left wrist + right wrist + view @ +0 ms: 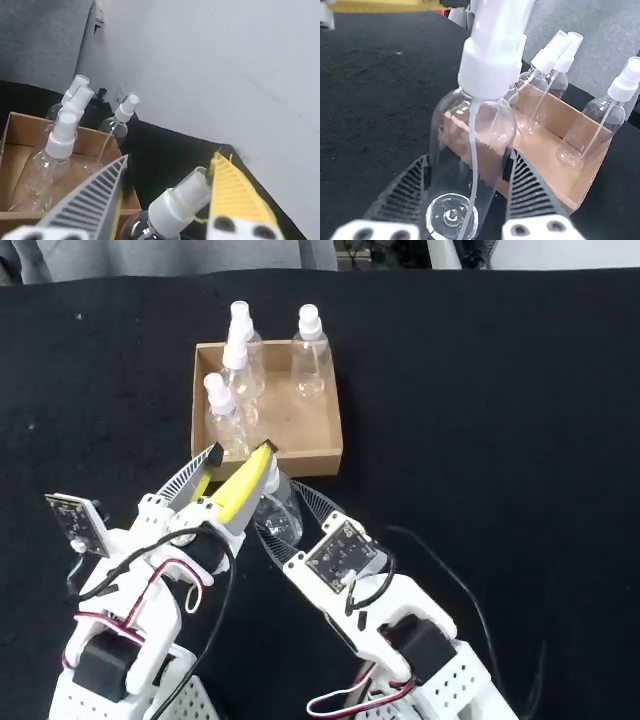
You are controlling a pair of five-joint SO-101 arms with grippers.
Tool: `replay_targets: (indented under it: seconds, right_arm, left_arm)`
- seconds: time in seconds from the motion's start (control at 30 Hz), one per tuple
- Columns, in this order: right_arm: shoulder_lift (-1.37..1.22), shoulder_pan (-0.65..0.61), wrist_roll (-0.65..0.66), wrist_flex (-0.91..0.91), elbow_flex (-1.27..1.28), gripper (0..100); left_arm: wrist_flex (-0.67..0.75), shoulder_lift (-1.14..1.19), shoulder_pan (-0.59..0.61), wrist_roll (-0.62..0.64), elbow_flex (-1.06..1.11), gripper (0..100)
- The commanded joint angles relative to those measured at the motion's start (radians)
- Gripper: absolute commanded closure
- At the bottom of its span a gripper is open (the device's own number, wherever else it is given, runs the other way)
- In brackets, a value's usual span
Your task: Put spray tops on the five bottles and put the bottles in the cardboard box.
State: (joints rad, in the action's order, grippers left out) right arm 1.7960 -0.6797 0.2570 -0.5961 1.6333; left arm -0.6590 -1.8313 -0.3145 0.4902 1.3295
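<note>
Holding fifth bottle [470,130] — right tool [468,162]; left tool [171,159] released; four bottles [311,360] in box [315,460].

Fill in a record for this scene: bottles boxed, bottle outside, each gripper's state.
boxed: four bottles, upright with tops on, in the cardboard box
outside: fifth bottle, beside the box, spray top on its neck
right gripper: shut on the fifth bottle
left gripper: open around the spray top

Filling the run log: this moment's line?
box: four capped bottles | fifth bottle: outside box, spray top on | right gripper: shut on it | left gripper: open around top
</note>
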Motion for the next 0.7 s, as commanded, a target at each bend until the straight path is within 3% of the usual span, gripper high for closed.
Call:
replay_targets:
  seconds: [0.0, 0.67]
  right_arm:
    - [0.163, -0.017, -0.005, 0.005, -0.024, 97.7]
    - [0.166, -0.015, -0.005, -0.023, -0.010, 97.7]
  left_arm:
    - [-0.015, 0.009, -0.021, -0.012, -0.004, 76]
    - [-0.071, 0.006, -0.056, 0.043, -0.071, 76]
